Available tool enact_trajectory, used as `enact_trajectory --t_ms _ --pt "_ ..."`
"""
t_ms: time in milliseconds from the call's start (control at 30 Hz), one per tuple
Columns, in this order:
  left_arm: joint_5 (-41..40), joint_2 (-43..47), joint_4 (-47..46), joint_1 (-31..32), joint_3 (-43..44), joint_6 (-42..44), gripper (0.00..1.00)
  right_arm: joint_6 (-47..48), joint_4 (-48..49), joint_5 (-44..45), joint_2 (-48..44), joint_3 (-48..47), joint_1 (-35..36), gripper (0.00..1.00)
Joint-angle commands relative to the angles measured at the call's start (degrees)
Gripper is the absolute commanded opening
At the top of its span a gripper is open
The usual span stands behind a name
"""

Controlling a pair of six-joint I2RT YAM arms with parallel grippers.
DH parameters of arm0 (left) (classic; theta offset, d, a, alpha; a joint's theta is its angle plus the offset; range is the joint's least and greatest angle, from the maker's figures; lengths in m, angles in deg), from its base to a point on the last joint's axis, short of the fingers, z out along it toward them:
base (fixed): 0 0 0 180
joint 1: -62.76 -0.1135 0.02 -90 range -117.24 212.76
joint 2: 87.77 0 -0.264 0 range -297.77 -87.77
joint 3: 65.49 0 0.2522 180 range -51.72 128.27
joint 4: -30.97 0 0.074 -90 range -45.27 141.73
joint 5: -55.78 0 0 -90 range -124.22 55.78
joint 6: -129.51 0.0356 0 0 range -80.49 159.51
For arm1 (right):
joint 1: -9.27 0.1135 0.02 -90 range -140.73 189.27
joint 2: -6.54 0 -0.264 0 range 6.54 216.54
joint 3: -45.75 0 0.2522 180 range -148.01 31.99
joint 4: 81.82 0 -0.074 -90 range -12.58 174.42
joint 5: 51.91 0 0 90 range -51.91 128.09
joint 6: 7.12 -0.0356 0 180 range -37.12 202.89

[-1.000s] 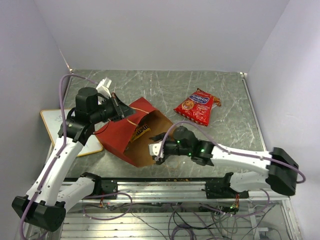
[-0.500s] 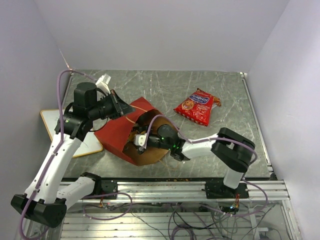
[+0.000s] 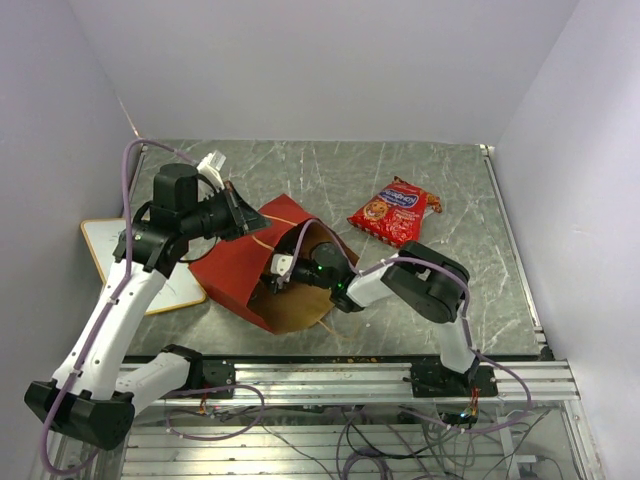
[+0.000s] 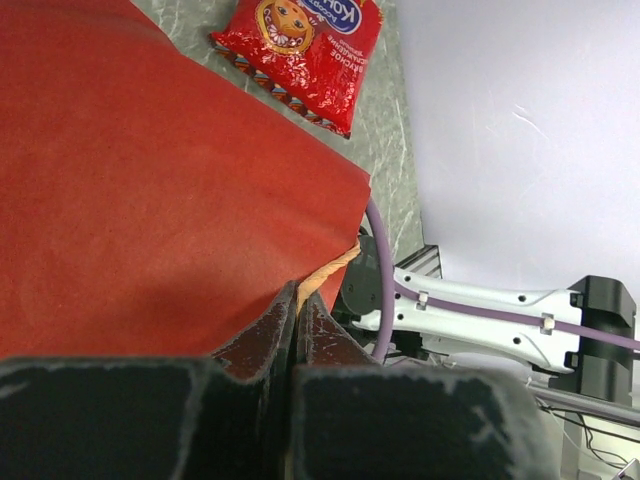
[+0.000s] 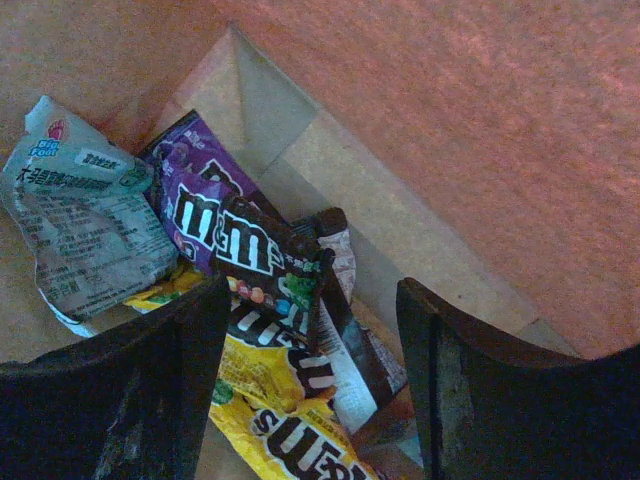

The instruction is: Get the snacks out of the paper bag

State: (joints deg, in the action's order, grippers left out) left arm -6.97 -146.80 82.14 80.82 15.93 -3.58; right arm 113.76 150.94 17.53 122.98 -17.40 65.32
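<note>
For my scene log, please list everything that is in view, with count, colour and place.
paper bag: one, red outside, brown inside, lying on its side, left of the table's middle
chip bag: one, red with blue logo, on the table, right of the paper bag
candy packets: at least four, pale blue, purple, brown, yellow, heaped inside the paper bag
whiteboard: one, white, wood frame, table's left edge
table: one, grey marbled
left gripper: shut on the paper bag's handle
right gripper: open, inside the paper bag, over the packets

Inside of paper bag (image 5: 450,120), right tool (image 5: 312,300) spread wide above heaped sweets, brown packet (image 5: 265,265) over purple packet (image 5: 190,175) and yellow packet (image 5: 280,420), pale blue packet (image 5: 85,230) at left
</note>
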Motion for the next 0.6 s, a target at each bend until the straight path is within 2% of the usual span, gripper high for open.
enact_trajectory --t_ms 0,200,267,433,567 --pt "0.7 0.9 -0.4 0.2 0.7 -0.7 0.07 -2.2 3.6 -2.8 3.0 -2.7 -0.1 0.66" --pt "-1.0 2.2 -0.5 0.2 0.1 -2.0 0.07 -3.7 0.5 -7.4 5.6 -5.5 -0.2 0.66" --pt "-2.0 2.8 0.2 0.2 0.0 -2.2 0.07 -4.9 1.2 -8.3 6.5 -6.1 -0.5 0.62" --pt "-3.8 3.7 1.5 0.2 0.3 -2.3 0.07 -6.5 2.9 -7.5 8.6 -6.9 -0.8 0.37" --pt "-5.0 3.0 2.1 0.2 1.6 -1.6 0.07 -7.0 1.2 -6.6 7.5 -7.6 -0.9 0.10"
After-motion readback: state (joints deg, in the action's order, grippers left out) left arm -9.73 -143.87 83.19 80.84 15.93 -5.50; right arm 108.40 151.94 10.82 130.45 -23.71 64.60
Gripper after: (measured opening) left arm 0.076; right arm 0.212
